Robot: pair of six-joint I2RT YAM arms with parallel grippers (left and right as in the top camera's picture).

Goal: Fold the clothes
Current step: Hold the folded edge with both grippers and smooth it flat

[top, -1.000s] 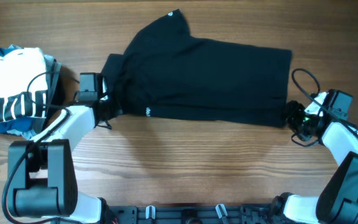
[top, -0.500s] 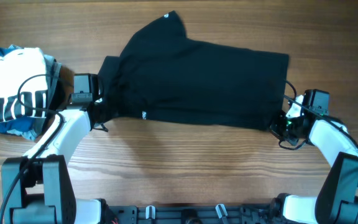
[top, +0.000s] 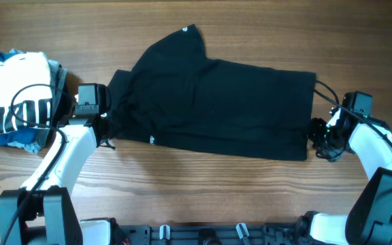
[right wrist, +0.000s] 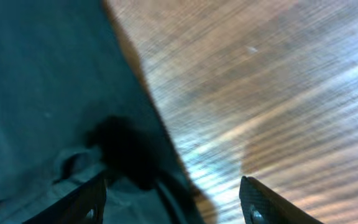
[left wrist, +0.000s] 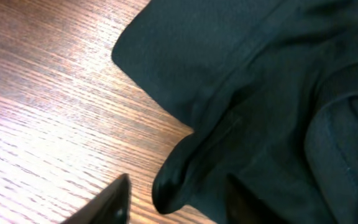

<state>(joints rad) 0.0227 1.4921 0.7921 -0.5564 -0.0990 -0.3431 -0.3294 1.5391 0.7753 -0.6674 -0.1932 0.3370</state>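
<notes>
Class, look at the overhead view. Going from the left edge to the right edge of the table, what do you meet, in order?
white garment with black stripes → left fingers → black T-shirt → right fingers

**Jaws apart over a bunched fold**

Looks down on the black T-shirt (left wrist: pixel 266 68), draped across the top and right of the wooden table (left wrist: pixel 36 112). Catches one rounded corner of cloth at upper left, with a seam slanting down from it. Finds the left gripper (left wrist: pixel 178 190) partly open at the bottom edge (right finger barely distinct against the dark fabric), straddling a bunched, slightly glossy fold.
</notes>
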